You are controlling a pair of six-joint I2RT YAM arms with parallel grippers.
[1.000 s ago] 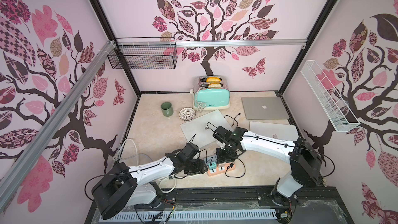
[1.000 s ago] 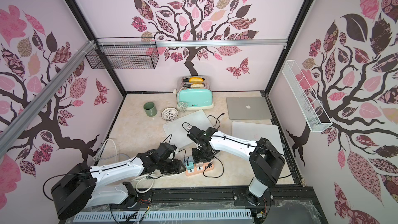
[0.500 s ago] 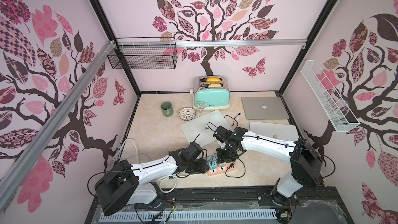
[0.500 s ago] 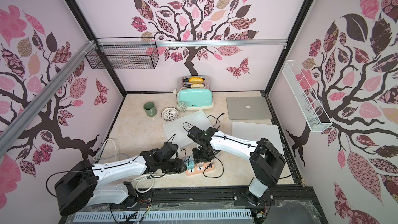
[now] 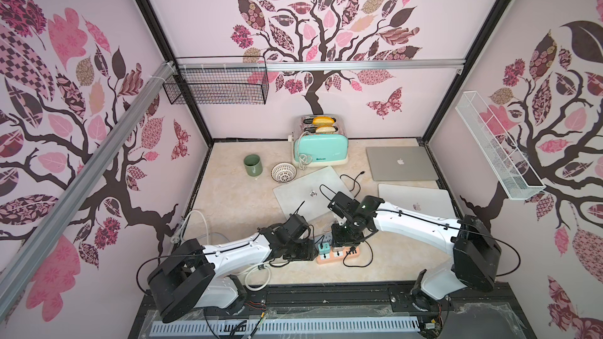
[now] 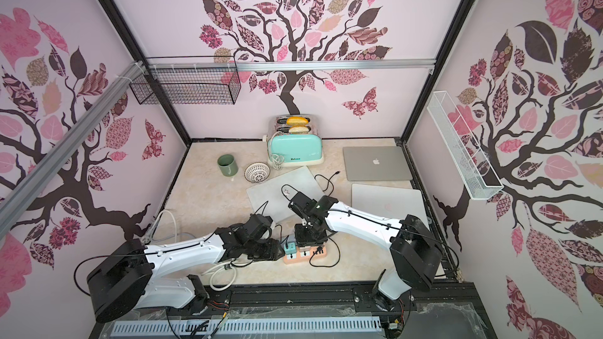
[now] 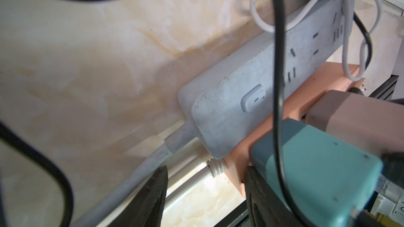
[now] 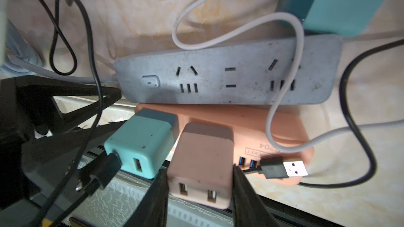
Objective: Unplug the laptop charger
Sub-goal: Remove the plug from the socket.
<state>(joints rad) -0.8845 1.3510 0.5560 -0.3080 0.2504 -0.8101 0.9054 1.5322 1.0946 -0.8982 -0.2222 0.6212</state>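
A pink charger block [image 8: 203,160] stands on the pink power strip [image 8: 262,127], beside a teal charger [image 8: 142,140] with a black cable in it. My right gripper [image 8: 200,169] is shut on the pink charger, one finger on each side. In both top views it points down over the pink strip [image 5: 339,255] [image 6: 306,254]. My left gripper [image 7: 205,169] is open at the strip's end [image 7: 238,164]. One finger lies against the strip's corner below the teal charger [image 7: 317,171]; the other is near a white cord. Nothing is clamped between them.
A grey power strip [image 8: 229,79] lies against the pink one, with a white USB cable [image 8: 284,62] and a loose black USB plug [image 8: 284,168] over them. Behind are three closed laptops [image 5: 313,194] [image 5: 401,163] [image 5: 417,200], a toaster [image 5: 321,148], a mug [image 5: 253,164] and a bowl [image 5: 284,171].
My left gripper has hardly moved from the end of the pink strip. The right gripper has stayed on the pink charger.
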